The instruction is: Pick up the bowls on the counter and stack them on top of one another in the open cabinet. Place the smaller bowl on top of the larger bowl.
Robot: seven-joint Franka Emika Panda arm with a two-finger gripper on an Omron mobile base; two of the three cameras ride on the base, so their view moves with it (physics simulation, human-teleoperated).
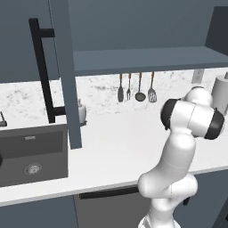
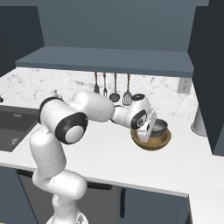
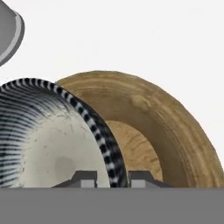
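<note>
Hand view: claw (image 3: 112,178) astride smaller bowl (image 3: 48,140) rim

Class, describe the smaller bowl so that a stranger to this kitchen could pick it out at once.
Find the white counter, then the hanging utensils on its back wall. Before them, by the gripper, two bowls sit together. The smaller bowl is dark-rimmed and pale inside; the larger bowl is wood-brown.

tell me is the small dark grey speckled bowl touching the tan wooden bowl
Touching. In the hand view the dark grey speckled bowl sits inside the tan wooden bowl, its rim overlapping with no gap.
</note>
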